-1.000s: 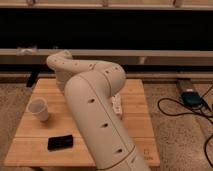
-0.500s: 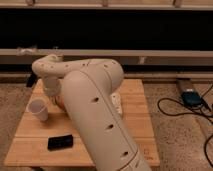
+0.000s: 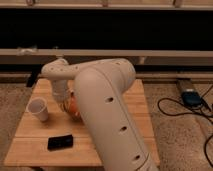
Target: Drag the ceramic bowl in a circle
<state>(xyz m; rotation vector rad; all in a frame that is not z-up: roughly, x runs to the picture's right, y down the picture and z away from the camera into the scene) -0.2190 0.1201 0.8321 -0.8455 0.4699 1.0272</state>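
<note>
view: 1 | behind arm (image 3: 107, 110) (close), overlooking table (image 3: 30, 145) | end effector (image 3: 65, 103) mid-table

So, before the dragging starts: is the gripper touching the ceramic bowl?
Cannot tell. In the camera view the gripper is low beside the ceramic bowl, but the arm hides most of the bowl and any contact point.

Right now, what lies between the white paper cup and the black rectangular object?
Only bare wooden table, in the camera view, between the cup and the black object. The gripper sits at the ceramic bowl.
</note>
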